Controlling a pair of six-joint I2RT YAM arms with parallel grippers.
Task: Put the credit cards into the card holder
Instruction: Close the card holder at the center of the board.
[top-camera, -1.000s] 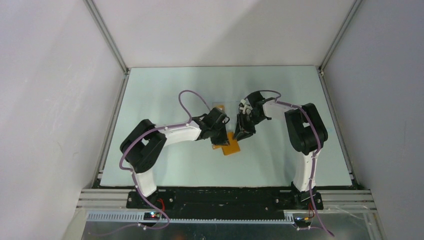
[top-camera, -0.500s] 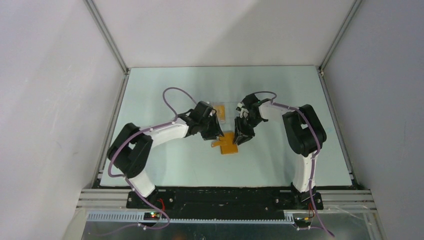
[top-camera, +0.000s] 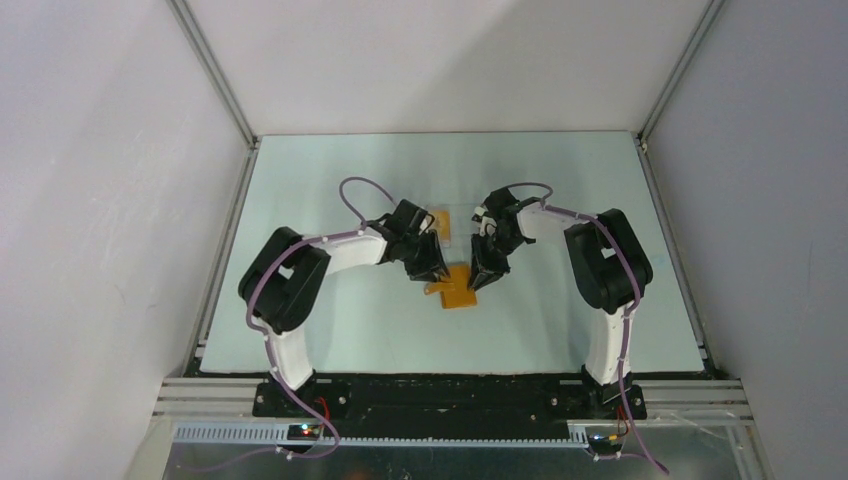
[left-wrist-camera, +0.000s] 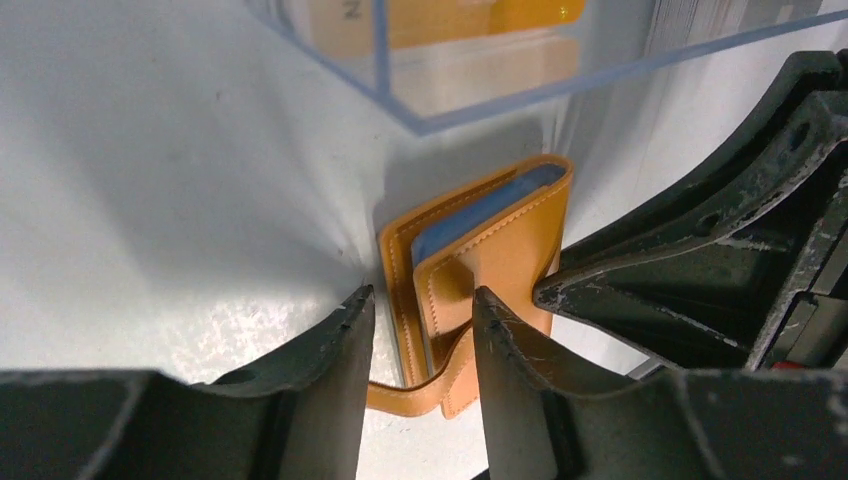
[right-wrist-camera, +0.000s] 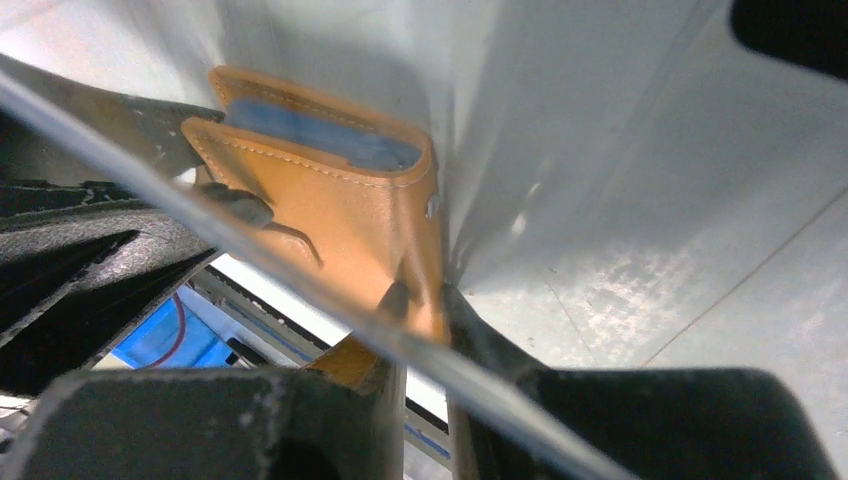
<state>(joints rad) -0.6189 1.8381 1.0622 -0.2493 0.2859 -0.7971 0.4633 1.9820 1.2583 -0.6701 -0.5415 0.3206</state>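
From above, the holder sits mid-surface, a small orange patch. My left jaws are at its far left and my right jaws at its far right. Just beyond them is a clear box with an orange centre. This view hides how either pair of jaws stands, and what is inside the holder.

The left wrist view shows my left jaws spread, straddling the holder's strap end. I cannot tell whether they touch the leather. The holder gapes a little: stitched tan leather with a blue card tucked between its flaps. My right arm's finger meets its right edge.

The right wrist view shows my right jaws pinching the holder's folded edge. The blue card shows in the open end here too.
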